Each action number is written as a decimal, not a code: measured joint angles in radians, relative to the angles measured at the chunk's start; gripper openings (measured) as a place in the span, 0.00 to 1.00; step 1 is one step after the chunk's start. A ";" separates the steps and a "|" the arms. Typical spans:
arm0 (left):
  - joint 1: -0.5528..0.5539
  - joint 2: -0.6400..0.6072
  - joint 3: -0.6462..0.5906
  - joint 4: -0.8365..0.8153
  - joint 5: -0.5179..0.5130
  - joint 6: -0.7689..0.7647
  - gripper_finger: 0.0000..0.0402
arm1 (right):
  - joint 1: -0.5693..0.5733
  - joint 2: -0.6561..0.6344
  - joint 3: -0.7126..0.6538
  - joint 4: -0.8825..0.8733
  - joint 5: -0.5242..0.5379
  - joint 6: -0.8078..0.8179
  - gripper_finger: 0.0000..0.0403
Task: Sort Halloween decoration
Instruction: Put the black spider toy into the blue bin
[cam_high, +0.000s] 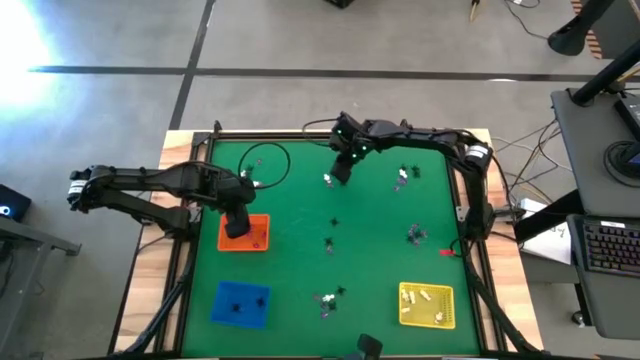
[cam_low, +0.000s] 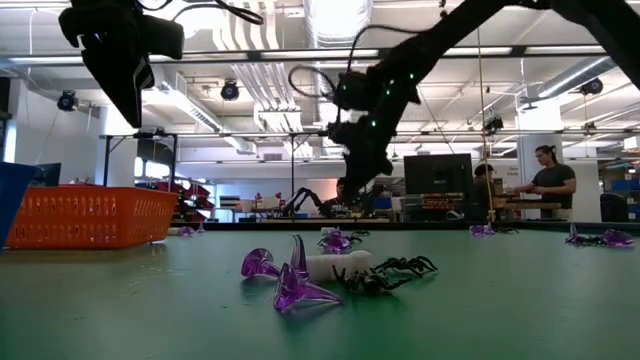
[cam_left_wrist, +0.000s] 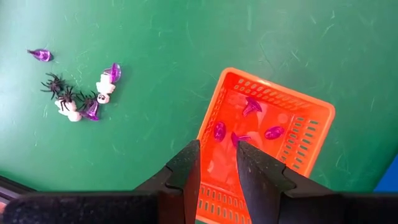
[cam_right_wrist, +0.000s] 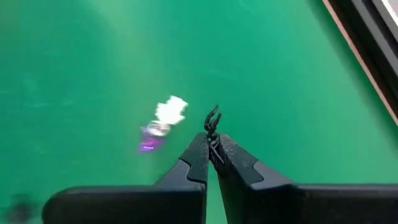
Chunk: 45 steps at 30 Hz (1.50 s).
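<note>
My right gripper (cam_right_wrist: 212, 144) hangs above the far middle of the green table (cam_high: 300, 270), shut on a tiny black trinket (cam_right_wrist: 212, 120). A white trinket (cam_right_wrist: 171, 111) and a purple one (cam_right_wrist: 149, 140) lie on the mat just to the left of it. My left gripper (cam_left_wrist: 216, 163) is open above the orange tray (cam_left_wrist: 311, 124), nothing between its fingers. Purple trinkets (cam_left_wrist: 252, 106) lie inside that tray. More black, white and purple trinkets (cam_left_wrist: 78, 102) sit in a small heap on the mat beside it. My right gripper pinches the black trinket between its two fingertips (cam_right_wrist: 200, 149). A thin curled black end (cam_right_wrist: 213, 117) sticks out past the tips. The fingers slant down toward the mat. The trinket is lifted clear of the table.
A blue tray (cam_high: 240, 303) stands at the near left and a yellow tray (cam_high: 427, 305) at the near right. Small groups of trinkets lie scattered over the mat (cam_high: 404, 175) (cam_high: 416, 235) (cam_high: 328, 298). A black cable loop (cam_high: 265, 160) on my left arm hangs in the air at the far left.
</note>
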<state>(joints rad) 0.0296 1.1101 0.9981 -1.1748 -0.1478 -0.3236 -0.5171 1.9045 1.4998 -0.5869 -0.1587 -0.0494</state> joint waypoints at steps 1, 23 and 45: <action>0.000 -0.001 0.000 0.000 0.000 0.013 0.22 | 0.014 -0.011 0.000 -0.003 -0.002 0.000 0.02; -0.007 -0.200 -0.006 0.006 0.173 0.023 0.22 | 0.386 -0.051 0.066 0.147 -0.006 0.304 0.02; -0.009 -0.160 -0.006 0.362 0.323 0.289 0.22 | 0.520 -0.042 0.260 0.384 0.057 0.443 0.02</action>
<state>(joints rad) 0.0204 0.9497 0.9916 -0.8125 0.1755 -0.0341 0.0027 1.8629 1.7596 -0.2027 -0.1013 0.3935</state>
